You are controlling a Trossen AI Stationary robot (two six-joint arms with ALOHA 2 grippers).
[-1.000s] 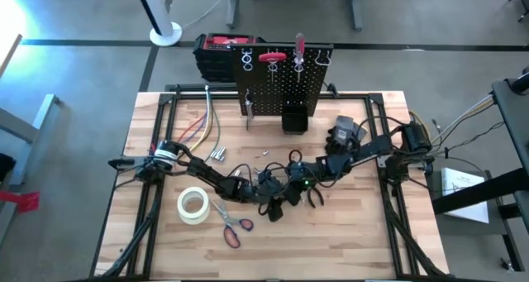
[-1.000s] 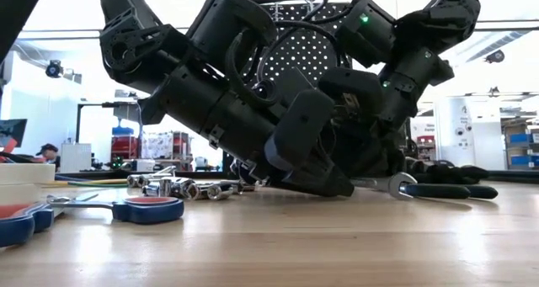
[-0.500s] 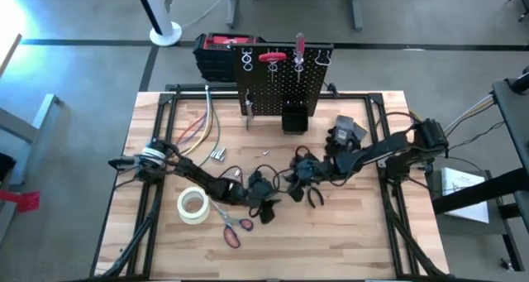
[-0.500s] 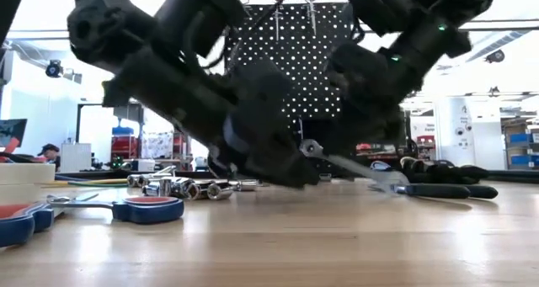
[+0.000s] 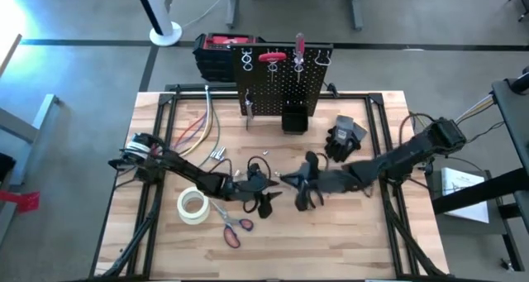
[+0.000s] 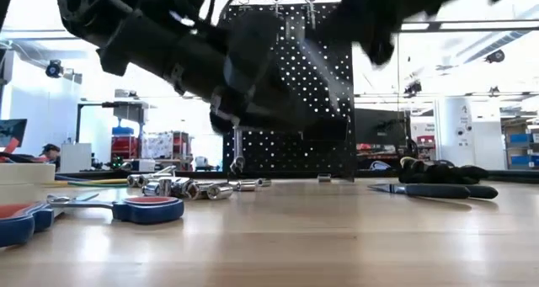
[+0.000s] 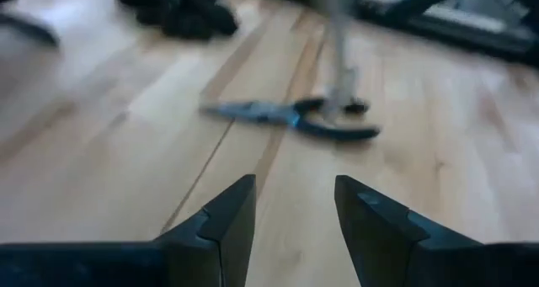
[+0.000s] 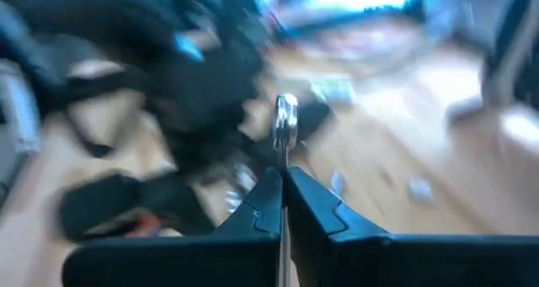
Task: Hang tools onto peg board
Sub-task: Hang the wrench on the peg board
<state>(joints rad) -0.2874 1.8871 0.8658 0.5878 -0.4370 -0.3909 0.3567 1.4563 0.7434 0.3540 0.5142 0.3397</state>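
My right gripper (image 5: pixel 288 179) (image 8: pixel 284 176) is shut on a silver wrench (image 6: pixel 237 148) over the middle of the table. My left gripper (image 5: pixel 269 191) (image 7: pixel 295 186) is open and empty just left of it, above the table. Black-handled pliers (image 5: pixel 307 198) (image 7: pixel 295 119) lie flat on the table below the right arm. Red-handled scissors (image 5: pixel 231 227) lie flat near the front. Silver sockets (image 5: pixel 217 154) lie left of centre. The black peg board (image 5: pixel 281 83) stands at the far edge with several tools on its hooks. My right gripper pinches the wrench's shaft (image 8: pixel 285 156) between its two fingers. The wrench runs across the fingers, and its ring end (image 8: pixel 286 114) sticks out past the fingertips. In the low view it hangs upright, ring end (image 6: pixel 237 162) up, clear of the table.
A white tape roll (image 5: pixel 193 205) lies by the scissors. A black glove (image 5: pixel 343 136) lies right of the board's small bin (image 5: pixel 293 117). A red-and-black toolbox (image 5: pixel 219 50) stands behind the board. Thin coloured rods or cords (image 5: pixel 198 125) lie at the far left.
My right gripper has risen with the wrench. The wrench lay flat, then tipped with one end up, and now hangs clear. My left arm has also risen from the table. The pliers have stayed in place.
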